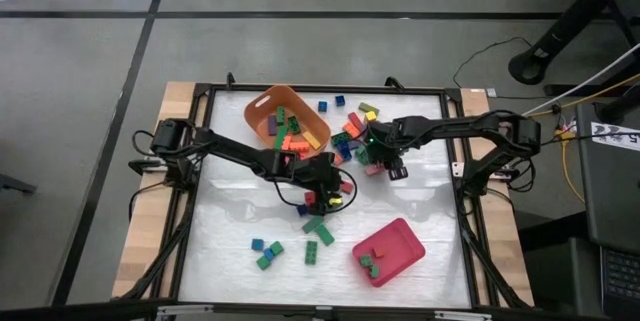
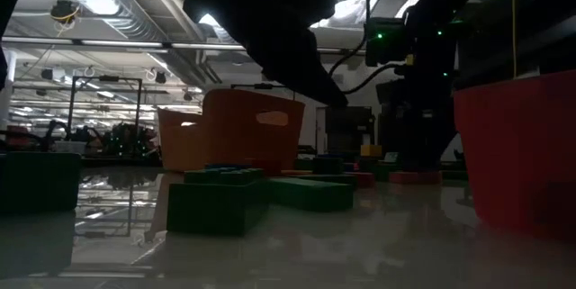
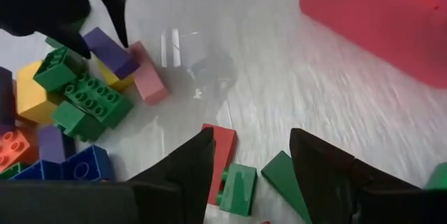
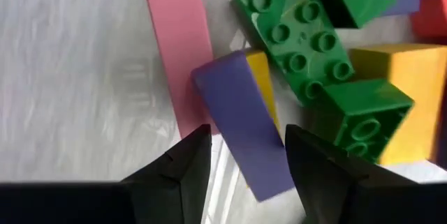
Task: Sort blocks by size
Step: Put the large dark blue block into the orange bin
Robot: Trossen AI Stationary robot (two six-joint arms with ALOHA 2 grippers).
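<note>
the right gripper [image 4: 241,158] hangs parted and empty, a purple block [image 4: 241,130] between its fingertips, leaning on a yellow one beside a pink slab [image 4: 179,42]. hard, light, slick plastic, likely best pinched across its long flat sides. just beyond lie two green blocks. farther off, the left gripper [image 3: 251,161] hovers unclenched over a red block [image 3: 222,147] and two green ones.

Two black jointed arms [image 1: 250,156], thin black cables
</note>
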